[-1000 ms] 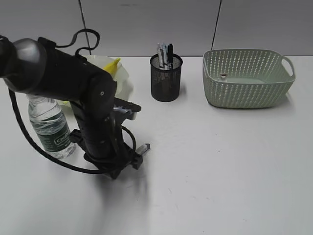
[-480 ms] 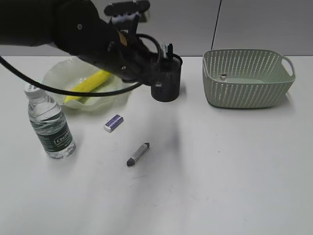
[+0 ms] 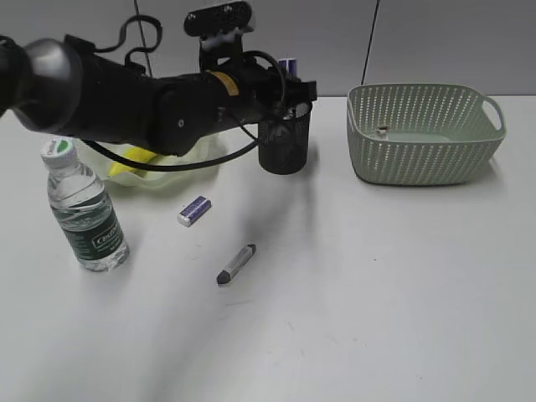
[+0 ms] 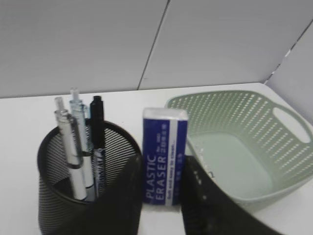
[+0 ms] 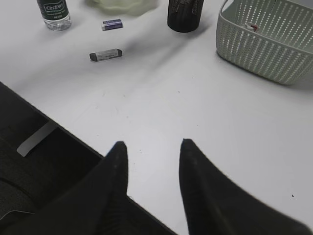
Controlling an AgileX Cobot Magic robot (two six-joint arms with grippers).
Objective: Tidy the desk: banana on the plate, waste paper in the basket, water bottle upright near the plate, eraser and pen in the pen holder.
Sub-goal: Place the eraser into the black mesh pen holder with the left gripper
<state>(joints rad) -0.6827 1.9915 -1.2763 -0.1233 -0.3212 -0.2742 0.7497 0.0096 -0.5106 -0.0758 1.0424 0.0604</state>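
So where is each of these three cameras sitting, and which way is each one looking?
Exterior view: faces the desk from the front, angled down; the left arm reaches across to the pen holder.
Left wrist view: rides above the left hand, looking forward over an eraser it holds, toward pen holder and basket.
Right wrist view: sits above the right hand, its fingers apart, looking across the desk from the near edge.
All three views show the pen holder and basket.
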